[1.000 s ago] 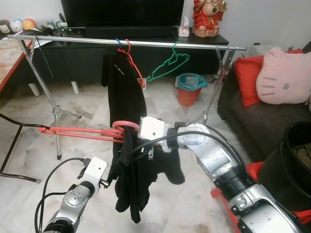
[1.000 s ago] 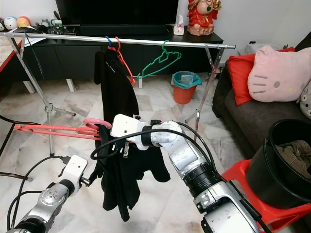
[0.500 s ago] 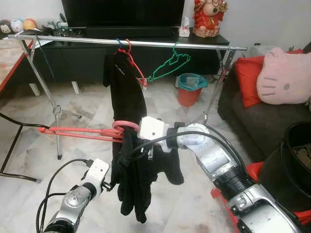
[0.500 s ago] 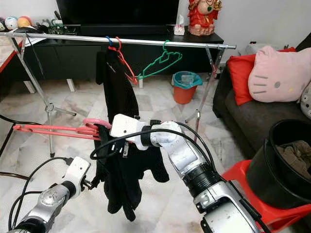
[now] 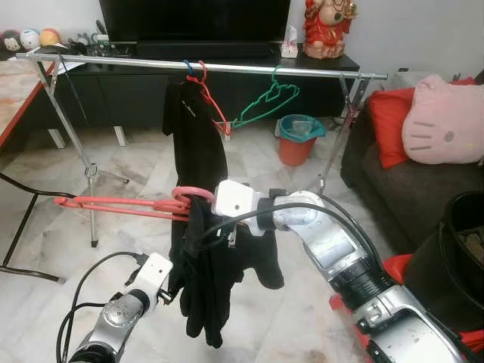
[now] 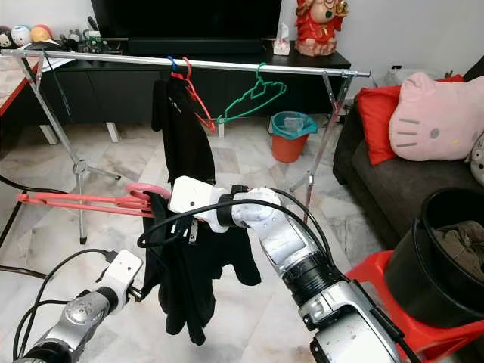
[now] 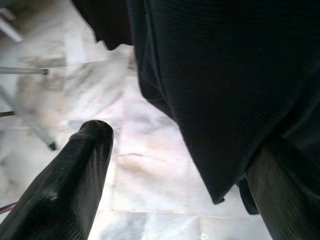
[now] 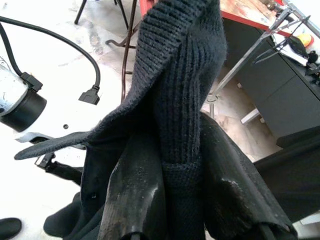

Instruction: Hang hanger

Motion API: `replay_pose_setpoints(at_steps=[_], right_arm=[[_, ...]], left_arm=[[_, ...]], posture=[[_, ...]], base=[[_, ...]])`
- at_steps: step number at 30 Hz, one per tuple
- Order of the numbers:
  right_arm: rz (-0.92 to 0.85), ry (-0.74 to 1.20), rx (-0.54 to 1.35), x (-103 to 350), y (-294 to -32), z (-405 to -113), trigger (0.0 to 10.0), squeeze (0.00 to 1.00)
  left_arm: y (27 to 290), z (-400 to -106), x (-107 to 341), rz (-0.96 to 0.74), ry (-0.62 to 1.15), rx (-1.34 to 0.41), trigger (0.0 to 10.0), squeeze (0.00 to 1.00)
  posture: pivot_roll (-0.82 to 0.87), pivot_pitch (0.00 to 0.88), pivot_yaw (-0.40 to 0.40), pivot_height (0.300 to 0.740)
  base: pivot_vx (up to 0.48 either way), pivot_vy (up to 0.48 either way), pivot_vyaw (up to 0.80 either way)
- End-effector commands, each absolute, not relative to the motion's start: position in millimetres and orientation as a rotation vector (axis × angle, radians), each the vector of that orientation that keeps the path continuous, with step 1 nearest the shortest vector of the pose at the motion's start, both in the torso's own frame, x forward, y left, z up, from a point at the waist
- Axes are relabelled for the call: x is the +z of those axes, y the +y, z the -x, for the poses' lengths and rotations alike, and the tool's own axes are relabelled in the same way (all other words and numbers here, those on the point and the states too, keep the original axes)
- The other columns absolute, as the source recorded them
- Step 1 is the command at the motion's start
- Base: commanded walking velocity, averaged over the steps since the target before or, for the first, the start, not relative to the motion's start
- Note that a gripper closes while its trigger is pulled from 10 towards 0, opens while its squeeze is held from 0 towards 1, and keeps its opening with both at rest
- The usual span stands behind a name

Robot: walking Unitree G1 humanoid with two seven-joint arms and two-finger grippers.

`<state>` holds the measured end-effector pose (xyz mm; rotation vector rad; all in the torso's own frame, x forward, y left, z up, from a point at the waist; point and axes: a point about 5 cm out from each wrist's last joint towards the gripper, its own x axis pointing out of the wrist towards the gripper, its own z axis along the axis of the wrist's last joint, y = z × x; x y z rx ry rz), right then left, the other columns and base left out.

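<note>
Knitwear [image 5: 215, 280], soft and limp, droops from the stiff pink hanger [image 5: 128, 206] my right end effector [image 8: 180, 200] clamps at chest height before the rail [image 5: 204, 67]; my left end effector [image 7: 175, 165] gapes wide beneath; grip belongs near the hook.

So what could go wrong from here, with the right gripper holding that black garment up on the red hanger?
The right gripper pinches only a fold of the black garment, which drapes loosely over the red hanger; it could slide off. The rail already carries a black shirt and a green hanger, so hooks may tangle. The left gripper, open beside the garment, could snag it.
</note>
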<state>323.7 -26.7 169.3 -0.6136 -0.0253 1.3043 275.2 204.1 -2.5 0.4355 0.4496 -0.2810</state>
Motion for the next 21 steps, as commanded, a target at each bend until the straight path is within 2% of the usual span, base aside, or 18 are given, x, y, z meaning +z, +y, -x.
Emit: replay_pose_setpoints(at_steps=[1, 9, 21], right_arm=[[0.636, -0.097, 1.314, 185.5, -21.5, -324.2, 0.0, 0.0], [0.632, -0.093, 1.323, 183.7, -20.8, -322.4, 0.0, 0.0], [0.627, -0.088, 1.334, 181.7, -18.7, -320.7, 0.0, 0.0]], left_arm=[[210.9, -280.9, 2.5, -0.472, 0.422, -0.179, 10.0, 0.0], [213.3, -286.7, 14.4, -0.419, 0.316, -0.093, 10.0, 0.0], [191.9, -279.5, 4.2, -0.307, 0.36, -0.292, 10.0, 0.0]], posture=[[0.04, 0.0, -0.078, 0.74], [0.04, 0.0, -0.076, 0.74], [0.04, 0.0, -0.073, 0.74]], base=[[0.0, 0.0, 0.0], [0.0, 0.0, 0.0], [0.0, 0.0, 0.0]])
